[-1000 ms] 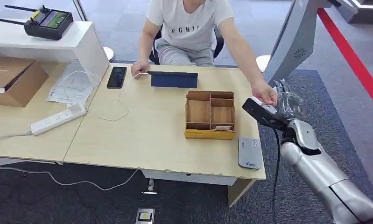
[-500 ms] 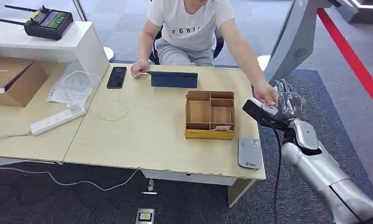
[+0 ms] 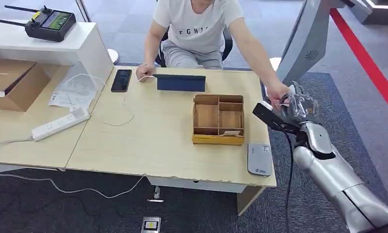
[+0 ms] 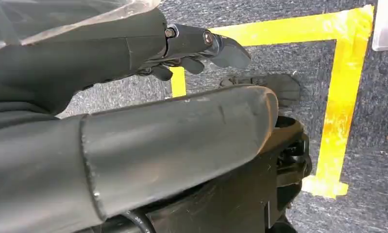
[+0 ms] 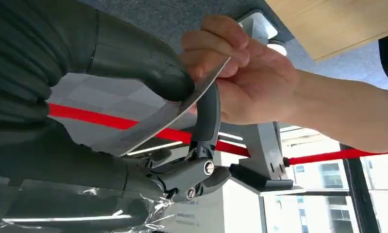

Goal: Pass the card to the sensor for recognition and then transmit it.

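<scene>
The card (image 5: 167, 114) sits pinched between the thick thumb and a dark finger of the right hand (image 5: 182, 97), which is raised off the right end of the table (image 3: 148, 141); a person's hand (image 5: 245, 82) grips the card's far edge at the same time. The left hand (image 4: 182, 48) hangs over grey carpet with yellow tape (image 4: 347, 82), fingers open and holding nothing. On the table, a grey card sensor (image 3: 260, 158) lies near the front right corner, just beside a wooden organiser box (image 3: 218, 119).
</scene>
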Robot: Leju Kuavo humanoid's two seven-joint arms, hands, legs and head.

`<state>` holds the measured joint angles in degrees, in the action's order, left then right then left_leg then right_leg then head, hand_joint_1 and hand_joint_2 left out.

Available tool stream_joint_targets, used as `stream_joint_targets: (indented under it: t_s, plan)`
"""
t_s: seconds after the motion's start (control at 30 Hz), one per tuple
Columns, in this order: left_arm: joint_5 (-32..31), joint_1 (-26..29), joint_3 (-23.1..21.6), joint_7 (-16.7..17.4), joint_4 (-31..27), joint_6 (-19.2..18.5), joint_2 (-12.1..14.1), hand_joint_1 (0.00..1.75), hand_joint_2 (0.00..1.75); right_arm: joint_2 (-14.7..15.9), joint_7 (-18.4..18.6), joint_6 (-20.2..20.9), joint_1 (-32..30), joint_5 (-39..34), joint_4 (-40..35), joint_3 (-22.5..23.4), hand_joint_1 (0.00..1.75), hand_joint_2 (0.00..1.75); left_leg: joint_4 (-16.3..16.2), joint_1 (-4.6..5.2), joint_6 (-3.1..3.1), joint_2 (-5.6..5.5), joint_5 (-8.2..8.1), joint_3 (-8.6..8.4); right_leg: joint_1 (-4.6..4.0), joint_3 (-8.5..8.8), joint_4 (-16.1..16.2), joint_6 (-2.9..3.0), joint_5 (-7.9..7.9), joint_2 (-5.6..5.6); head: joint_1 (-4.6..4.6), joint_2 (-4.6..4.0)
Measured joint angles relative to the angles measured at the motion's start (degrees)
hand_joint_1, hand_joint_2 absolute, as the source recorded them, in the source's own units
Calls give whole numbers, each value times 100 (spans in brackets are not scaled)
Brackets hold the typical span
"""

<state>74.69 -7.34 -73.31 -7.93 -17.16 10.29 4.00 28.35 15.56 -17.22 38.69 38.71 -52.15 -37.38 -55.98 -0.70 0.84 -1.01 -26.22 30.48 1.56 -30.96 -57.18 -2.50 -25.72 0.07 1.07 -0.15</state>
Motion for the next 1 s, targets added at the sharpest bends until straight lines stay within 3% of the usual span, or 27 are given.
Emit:
stream_joint_targets:
  t_s: [0.23, 0.63, 1.0]
  plan:
    - [77, 3, 0, 4, 0, 15, -26, 0, 0, -96, -122, 0, 10, 15, 138, -2, 175, 175, 0, 0, 0, 0, 0, 1, 0, 0, 0, 0, 0, 0, -2, 0]
    - [61, 5, 0, 50, 0, 0, -28, 0, 0, -155, -24, 20, -35, 37, 153, 20, 175, 175, 0, 0, 0, 1, 0, -1, 0, -1, 0, 0, 0, 0, -2, 0]
    - [15, 10, 0, 50, 0, -17, -22, 0, 0, -57, 28, 79, -640, -33, -94, 173, 175, 175, 0, 0, 0, 0, -1, 0, 0, -1, 0, 0, 0, 0, 0, 0]
